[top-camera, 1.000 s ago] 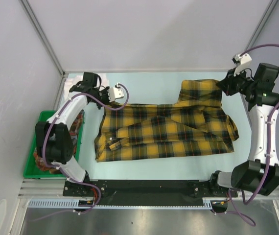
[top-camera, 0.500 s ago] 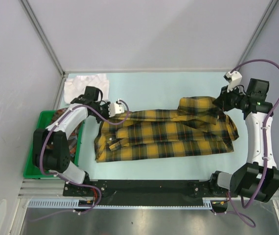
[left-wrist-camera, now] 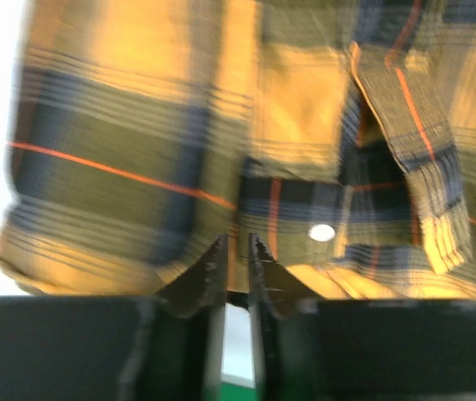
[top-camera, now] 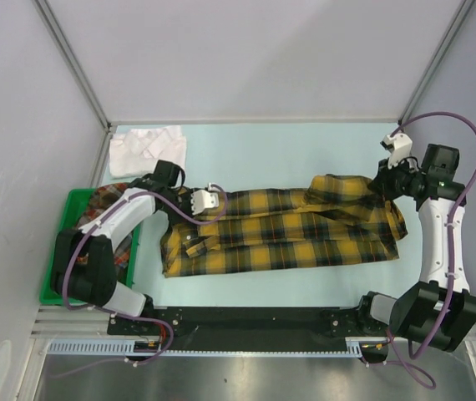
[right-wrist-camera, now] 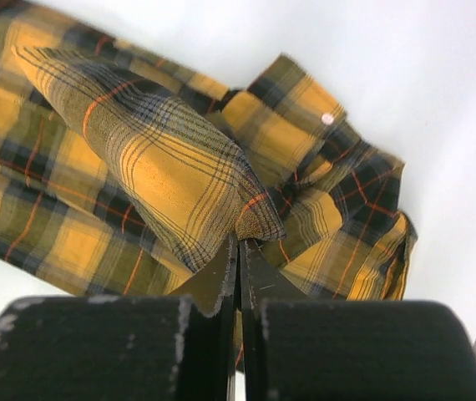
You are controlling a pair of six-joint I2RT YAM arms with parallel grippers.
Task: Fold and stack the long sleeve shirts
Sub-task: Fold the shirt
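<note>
The yellow-and-black plaid shirt (top-camera: 288, 238) lies across the middle of the table (top-camera: 305, 146), its long axis running from 9 to 3 o'clock as seen from above. Each arm works the end nearer its own side. The right gripper (right-wrist-camera: 240, 238) sits at the shirt's 2 o'clock corner, clamped tight on a raised fold of plaid that tents up from the far edge. The left gripper (left-wrist-camera: 236, 251) is at the 10 o'clock corner, just above the collar end. Its jaws stand a sliver apart right at the cloth, but the wrist view is blurred and I cannot tell whether any fabric is pinched there. The rest of the garment spreads from both grippers toward 6 o'clock, so the lengthwise fold appears to turn on carrying the far edge that way, across the short axis, with both ends kept level. If the left end has slipped free, the fold will likely skew. The white shirt (top-camera: 146, 149) lies folded flat at the table's 10 o'clock corner, well apart. Red-orange plaid cloth (top-camera: 98, 203) shows in the green bin (top-camera: 54, 284) at 8 o'clock.
</note>
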